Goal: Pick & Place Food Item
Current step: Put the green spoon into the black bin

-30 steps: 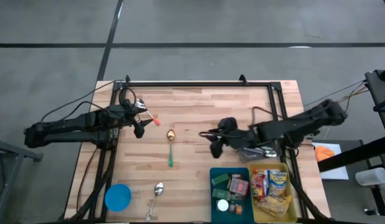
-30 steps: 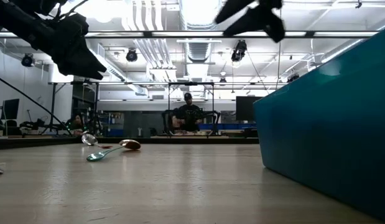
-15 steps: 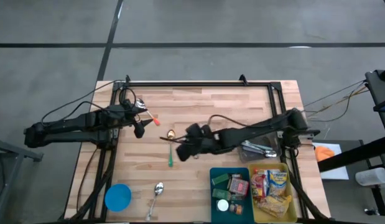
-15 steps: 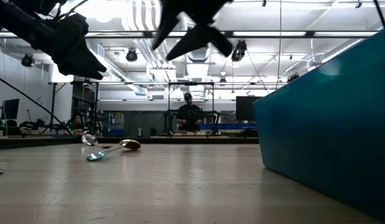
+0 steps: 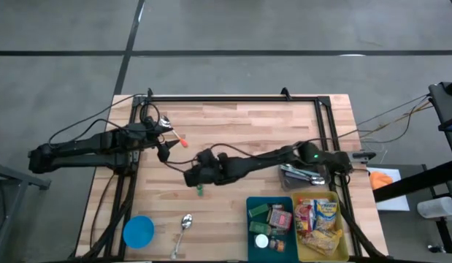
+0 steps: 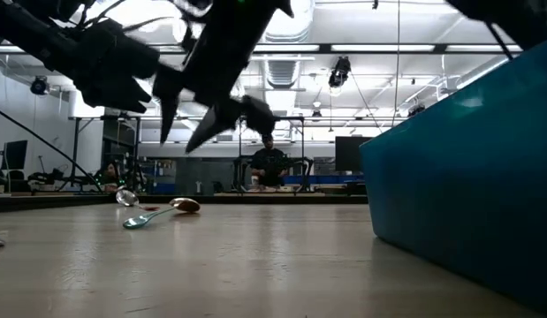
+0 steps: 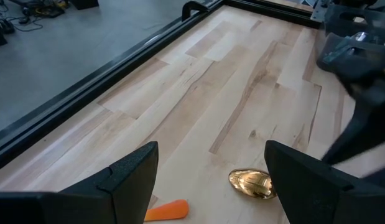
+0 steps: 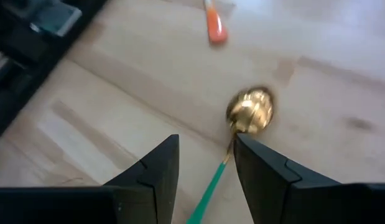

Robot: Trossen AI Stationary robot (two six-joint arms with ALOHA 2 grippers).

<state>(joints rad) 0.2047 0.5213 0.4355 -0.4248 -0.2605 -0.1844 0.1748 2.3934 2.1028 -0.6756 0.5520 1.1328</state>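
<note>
The spoon (image 8: 248, 112) is found lying flat on the surface (image 5: 269, 124), just ahead of and below the right jaws. Its round gold bowl is the far end. Its thin green handle runs back from the bowl straight into the gap between the two jaws, so the long axis lies along the line in which they point, not across it. The right jaws are seen spread, with nothing between them but the handle beneath; no contact can be made out. A grip is judged to call for a descent onto the handle, the closing line falling across that thin shaft.

The bowl appears polished and reflective, smooth metal by its look; the handle is narrow, straight and likely plastic, so little width is offered to the pads. A small orange piece (image 8: 214, 26) lies beyond the bowl, farther from the right jaws.

The right arm (image 5: 284, 155) is much the nearer to the spoon. The left jaws are held spread and empty, raised, with the gold bowl and the orange piece just ahead of them.

Packaged food (image 5: 317, 219), glossy packets and small boxes, is kept in a teal bin (image 5: 249, 207) and a yellow bin (image 5: 345, 248), well behind the right jaws. The surface is pale planked wood, matt and level.
</note>
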